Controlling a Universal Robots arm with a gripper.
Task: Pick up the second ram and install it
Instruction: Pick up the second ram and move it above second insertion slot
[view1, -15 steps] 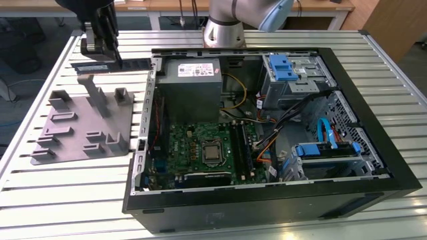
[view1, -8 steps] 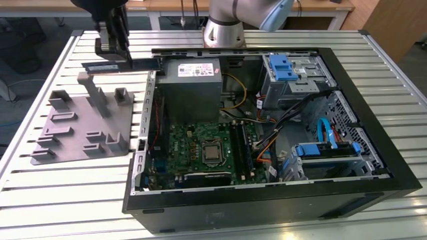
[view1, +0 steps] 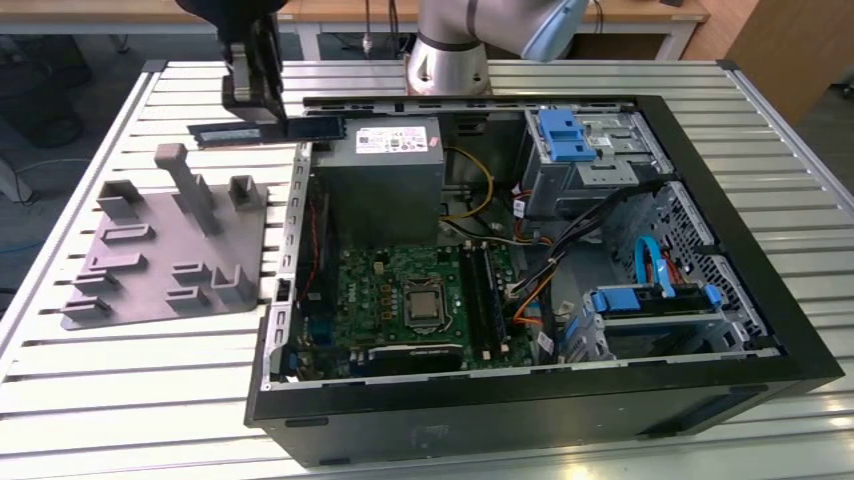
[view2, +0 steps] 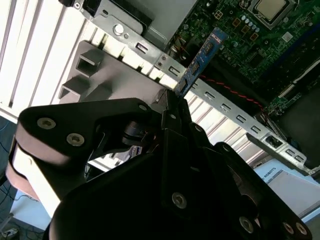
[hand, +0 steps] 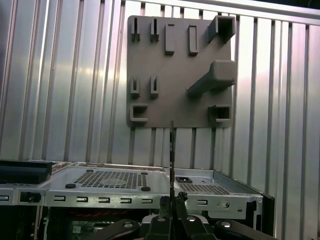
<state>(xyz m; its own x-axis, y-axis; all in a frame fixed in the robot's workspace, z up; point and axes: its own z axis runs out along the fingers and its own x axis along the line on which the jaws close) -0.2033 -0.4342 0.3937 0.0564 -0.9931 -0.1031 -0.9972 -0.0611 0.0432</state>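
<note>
Sitting at exterior view's left on slatted table: grey tray w/ upright posts. Just beyond it, gripper is clenched on the second ram, stick held level above the open PC case's left rim, near the PSU. Blue drive latches farther right.

The second ram, a long thin dark stick with a bluish-green end, sits level and on edge, clamped mid-length in the gripper, left of centre in the scene
</note>
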